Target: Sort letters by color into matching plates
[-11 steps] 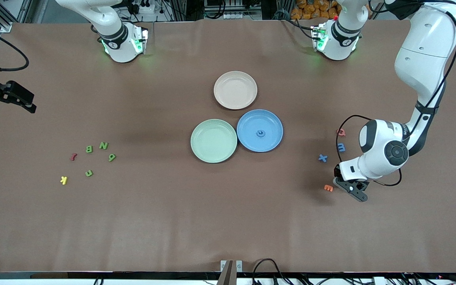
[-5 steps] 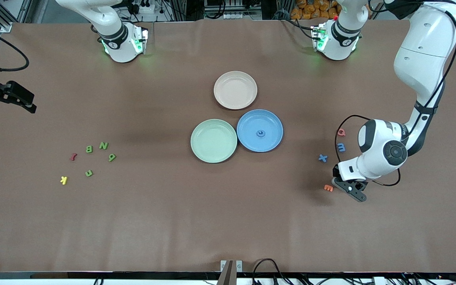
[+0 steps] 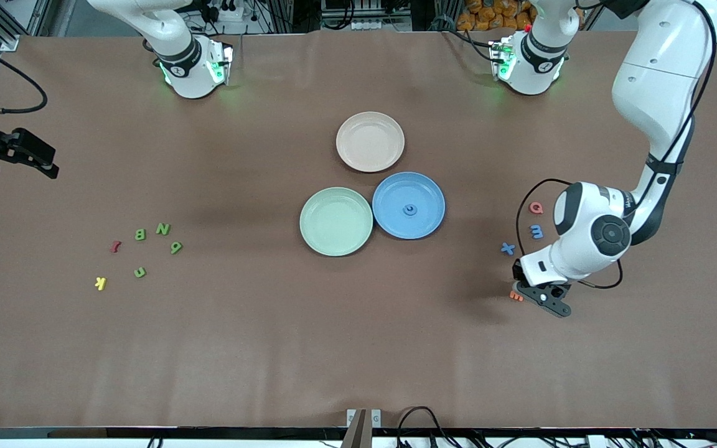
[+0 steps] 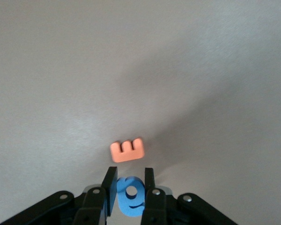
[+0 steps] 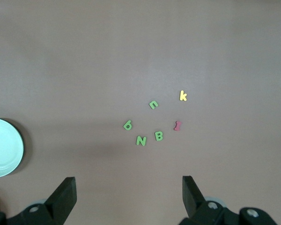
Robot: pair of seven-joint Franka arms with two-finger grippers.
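Note:
My left gripper (image 4: 130,185) is shut on a blue letter (image 4: 130,196), low over the table next to an orange letter (image 4: 127,150); in the front view this gripper (image 3: 523,292) partly covers the orange letter (image 3: 515,297). A blue x (image 3: 507,249) and a blue m (image 3: 537,232) lie near it. The blue plate (image 3: 389,221) holds one blue letter (image 3: 409,210). Beside it the green plate (image 3: 336,221) holds nothing. Several green letters (image 3: 163,228) lie toward the right arm's end. The right gripper (image 3: 41,158) hangs open, holding nothing (image 5: 129,192).
A beige-pink plate (image 3: 370,141) sits farther from the front camera than the other two plates. A pink letter (image 3: 536,208) lies by the blue m. A red letter (image 3: 116,246) and a yellow k (image 3: 101,284) lie among the green ones.
My left gripper has shifted a little toward the plates with the blue letter, now overlapping the orange letter in the front view. The pink letter shows fully. The right arm has not moved.

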